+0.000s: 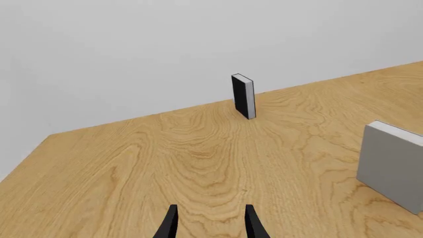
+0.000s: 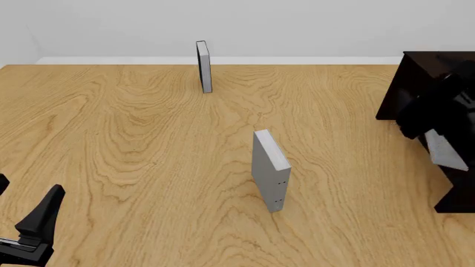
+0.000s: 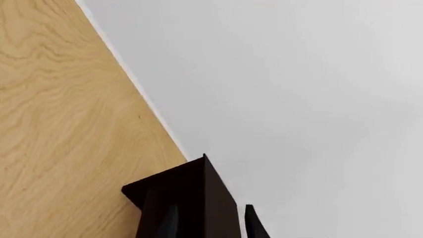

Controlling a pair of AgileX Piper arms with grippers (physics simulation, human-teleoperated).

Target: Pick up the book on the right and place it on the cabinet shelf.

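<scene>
Grey book (image 2: 445, 149) tilted at dark cabinet (image 2: 415, 83), right gripper (image 2: 434, 119) open and clear of it. Book placed and released; next, move right arm away. Left gripper (image 1: 210, 223) spread, idle.

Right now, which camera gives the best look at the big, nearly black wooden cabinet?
The front view: the big dark cabinet stands at the table's right edge, partly behind the right arm. The right wrist view shows only one corner; the left wrist view shows none.

the table (image 2: 133, 139) is light wood with bold swirling grain, smooth and matt. the cabinet (image 2: 415, 89) at the right looks like near-black wood, faintly glossy. the book (image 2: 445, 150) is plain matt grey.
</scene>
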